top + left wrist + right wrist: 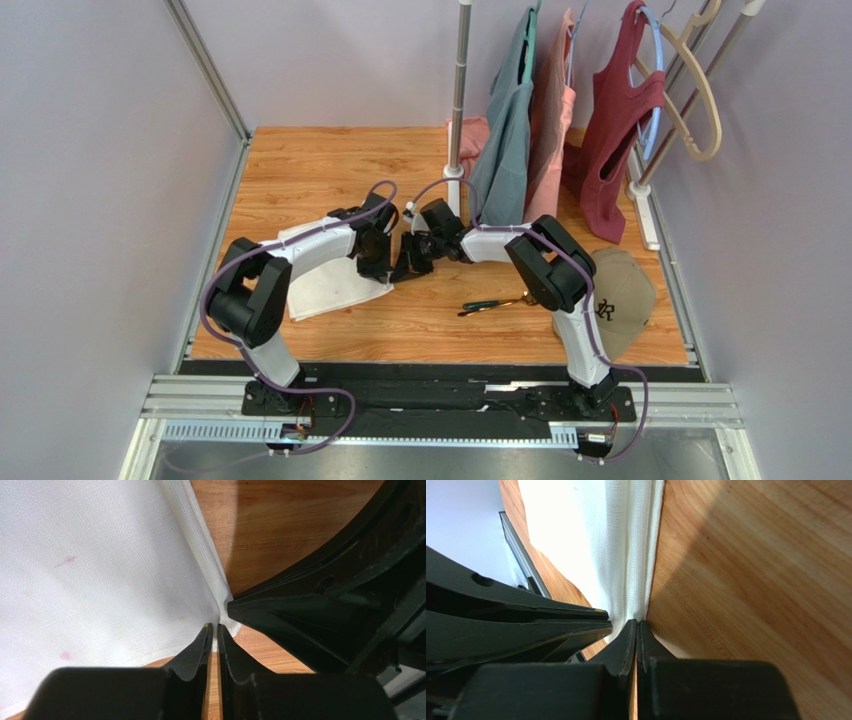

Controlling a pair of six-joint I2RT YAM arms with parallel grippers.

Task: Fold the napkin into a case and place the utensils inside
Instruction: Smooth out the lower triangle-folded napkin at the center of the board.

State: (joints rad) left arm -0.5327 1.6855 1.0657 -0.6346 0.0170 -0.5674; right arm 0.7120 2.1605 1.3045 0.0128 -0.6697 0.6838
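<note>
- We are seeing the white napkin (335, 285) lying on the wooden worktop (300, 170).
- The right tool (636, 624) is pinching the napkin's right corner, jaws fully together.
- The left tool (215, 629) is sitting almost closed at that corner; we cannot tell whether it is gripping.
- The utensils (495, 303) are lying right of the napkin, well apart.

We count one napkin (338, 290), two utensils (492, 303) (overlapping, so two is our best read) and one cap (625, 292). At least three hanging garments (505, 150), two robot arms (320, 240), one wooden table (300, 170).
</note>
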